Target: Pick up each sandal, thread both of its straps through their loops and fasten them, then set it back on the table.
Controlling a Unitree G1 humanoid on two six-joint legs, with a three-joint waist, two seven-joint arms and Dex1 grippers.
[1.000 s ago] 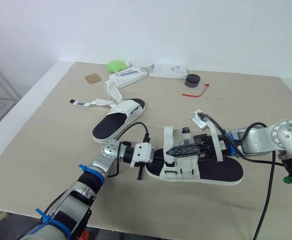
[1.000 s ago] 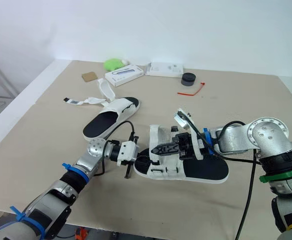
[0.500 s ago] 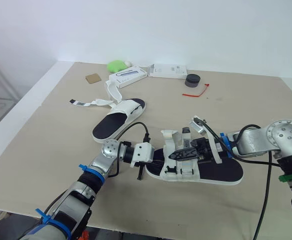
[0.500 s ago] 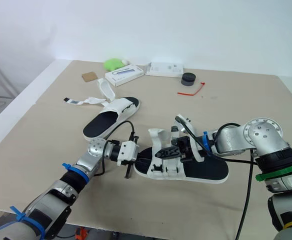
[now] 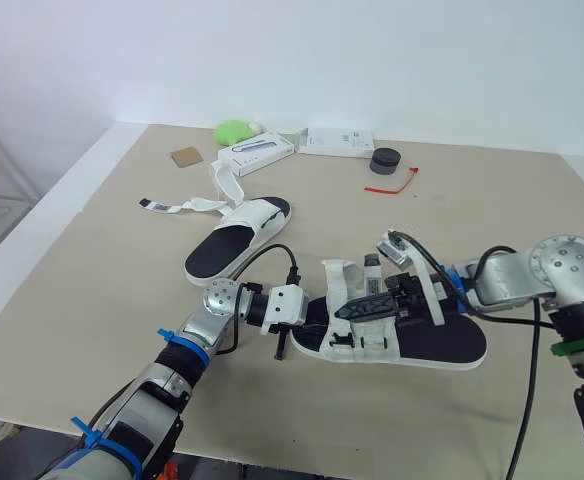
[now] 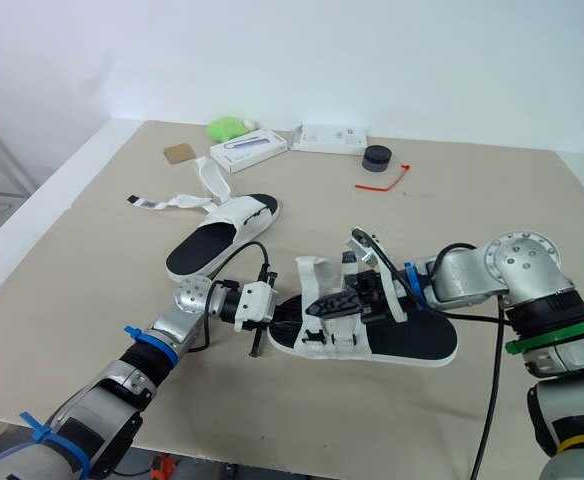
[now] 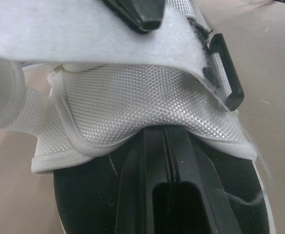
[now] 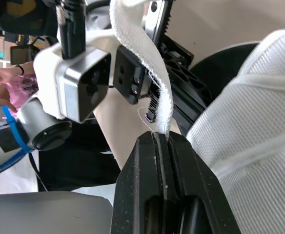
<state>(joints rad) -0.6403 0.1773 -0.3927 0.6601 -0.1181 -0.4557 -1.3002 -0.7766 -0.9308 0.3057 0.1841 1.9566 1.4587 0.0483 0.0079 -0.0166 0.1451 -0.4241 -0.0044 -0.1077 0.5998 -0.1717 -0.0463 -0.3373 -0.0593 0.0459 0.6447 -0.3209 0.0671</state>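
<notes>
sandal (image 5: 442, 343) lies crosswise, toe pointing left

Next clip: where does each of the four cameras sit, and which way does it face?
Left eye view: on the head, facing forward and down over the table; both arms show, left claw and right claw on the near sandal.
Right eye view: the head camera's other eye, same scene.
Left wrist view: on the left wrist, looking along its shut fingers into white mesh.
Right wrist view: on the right wrist, along fingers pinching a strap, toward the left claw.
Shared: both wrist views face the near sandal.
</notes>
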